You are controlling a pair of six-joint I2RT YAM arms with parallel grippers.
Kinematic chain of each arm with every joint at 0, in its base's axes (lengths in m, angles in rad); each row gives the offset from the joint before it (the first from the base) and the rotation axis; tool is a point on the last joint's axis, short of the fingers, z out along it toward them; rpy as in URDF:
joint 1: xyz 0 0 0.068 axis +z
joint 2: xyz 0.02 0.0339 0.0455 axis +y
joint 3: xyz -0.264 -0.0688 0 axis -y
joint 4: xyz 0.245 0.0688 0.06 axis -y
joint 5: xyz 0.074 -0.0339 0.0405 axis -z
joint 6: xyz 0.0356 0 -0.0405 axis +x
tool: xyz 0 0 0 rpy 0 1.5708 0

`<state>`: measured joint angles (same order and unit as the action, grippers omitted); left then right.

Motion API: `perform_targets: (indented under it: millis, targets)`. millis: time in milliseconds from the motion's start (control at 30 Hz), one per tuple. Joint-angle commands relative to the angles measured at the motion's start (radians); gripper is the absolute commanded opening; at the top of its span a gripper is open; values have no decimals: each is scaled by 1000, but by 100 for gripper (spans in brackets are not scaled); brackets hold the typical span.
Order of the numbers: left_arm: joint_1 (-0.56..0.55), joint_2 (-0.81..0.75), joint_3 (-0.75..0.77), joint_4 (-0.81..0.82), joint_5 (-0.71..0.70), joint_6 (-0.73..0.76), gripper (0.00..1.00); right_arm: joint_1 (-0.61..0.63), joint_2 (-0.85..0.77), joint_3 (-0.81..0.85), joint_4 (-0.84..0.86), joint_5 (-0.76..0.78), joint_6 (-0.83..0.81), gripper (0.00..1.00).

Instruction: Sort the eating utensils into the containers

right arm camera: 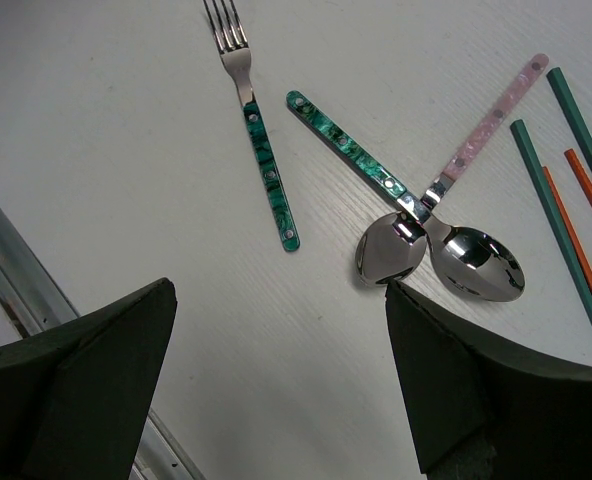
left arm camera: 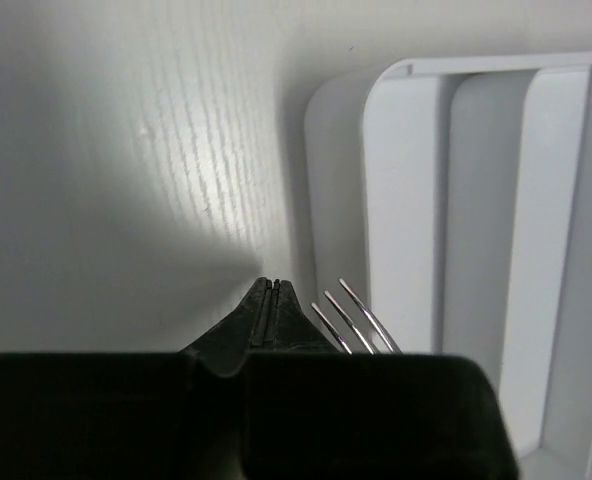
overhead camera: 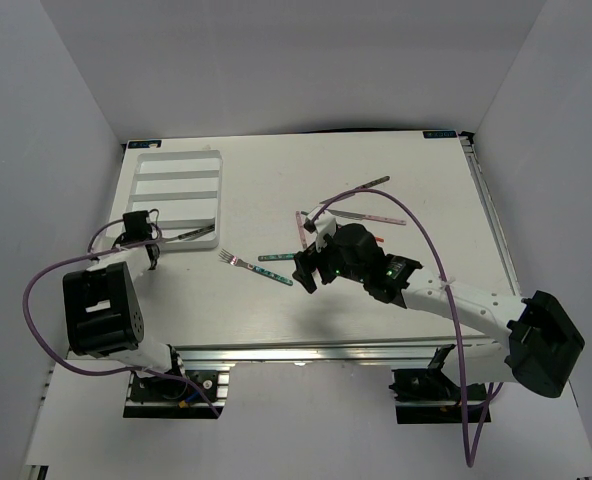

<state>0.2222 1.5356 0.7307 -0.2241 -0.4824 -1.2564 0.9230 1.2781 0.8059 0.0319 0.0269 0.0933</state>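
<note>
The white cutlery tray [overhead camera: 136,190] lies at the far left and also shows in the left wrist view [left arm camera: 406,200]. My left gripper [overhead camera: 141,238] [left arm camera: 269,288] is shut just off the tray's near left corner. The silver tines of a fork [left arm camera: 356,318] show beside its fingers, not between them; a dark utensil [overhead camera: 191,235] lies across the tray's near edge. My right gripper [overhead camera: 308,268] [right arm camera: 276,340] is open and empty above the table. Before it lie a green-handled fork [right arm camera: 261,150] [overhead camera: 261,268], a green-handled spoon [right arm camera: 361,165], a pink-handled spoon [right arm camera: 481,150] and green and red chopsticks [right arm camera: 566,200].
One more utensil with a pink handle lies behind the right arm, and another lies farther back [overhead camera: 366,187]. The metal rail of the table's near edge [right arm camera: 16,270] runs close to the right gripper. Purple cables loop over both arms.
</note>
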Motion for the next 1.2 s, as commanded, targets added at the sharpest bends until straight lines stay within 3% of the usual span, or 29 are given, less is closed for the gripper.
perform_targets:
  millis: [0, 267, 633, 733, 767, 833, 867, 900, 1000, 1100, 1167]
  targets:
    - [22, -20, -22, 147, 19, 29, 0, -3, -17, 7, 40, -4, -20, 89]
    - [34, 6, -14, 290, 94, 75, 0, -3, 9, 21, 30, -18, -35, 89]
    - [42, -63, 4, 241, 165, 103, 0, -3, 61, 39, 19, -48, -52, 89]
    - [40, -161, 16, 108, 186, 146, 20, -3, 185, 133, -67, -68, -73, 89]
    - [42, -192, 24, 76, 188, 161, 36, -3, 225, 163, -93, -80, -79, 89]
    - [42, -294, 29, -10, 182, 205, 53, -3, 331, 234, -121, -99, -87, 87]
    - [42, -331, 32, -39, 179, 221, 70, -3, 364, 254, -122, -102, -87, 84]
    - [42, -366, 41, -88, 173, 242, 76, -3, 426, 280, -127, -104, -116, 83]
    - [42, -482, 82, -190, 166, 337, 88, -1, 524, 369, -168, -126, -142, 74]
    - [40, -543, 122, -271, 188, 454, 98, 2, 596, 415, -178, -122, -156, 73]
    - [40, -569, 133, -305, 229, 532, 98, 7, 631, 440, -194, -111, -182, 70]
